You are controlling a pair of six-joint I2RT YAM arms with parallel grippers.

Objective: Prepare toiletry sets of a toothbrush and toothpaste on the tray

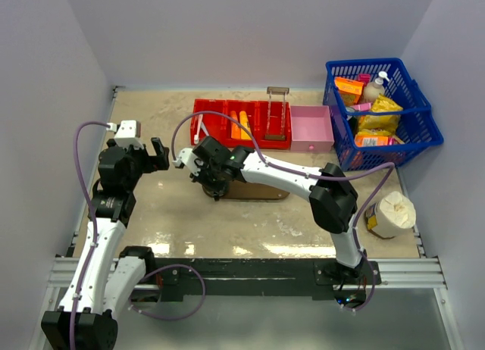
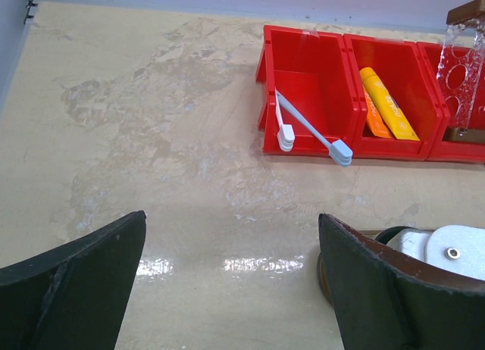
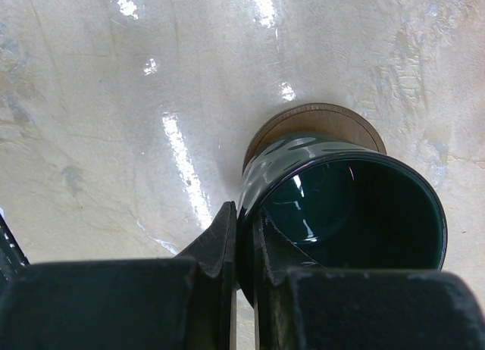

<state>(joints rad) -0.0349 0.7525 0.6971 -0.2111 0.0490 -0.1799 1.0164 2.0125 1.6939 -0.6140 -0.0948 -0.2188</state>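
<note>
**Cup pinched at the rim, sets not yet begun**

Nearest to us, the right hand (image 3: 244,230) is all but closed, its two fingers pinching the near rim wall of a dark green cup (image 3: 345,206), one finger inside and one outside. The cup's base appears to rest on the rounded end of the tray (image 3: 314,117), which lies on the bench (image 2: 151,138) just on the near side of the red bin (image 2: 303,148).

We judge the step to be handling this cup at the tray. Whether it is being set down or lifted off, we cannot tell. A thin rim pinch lets a glossy cup swing, so we should keep it upright, move slowly, and let go only once the base sits flat.

The left hand (image 2: 233,236) is spread fully wide and holds nothing. It hovers on the near side of the bin, towards its left end.

The toothbrushes (image 2: 311,126) are slim, one white and one light blue. They lie in the bin's left compartment, with their heads resting over its front wall. The toothpaste tubes (image 2: 390,104) are small and flat, one yellower and one deeper orange. They lie side by side in the middle compartment.
</note>
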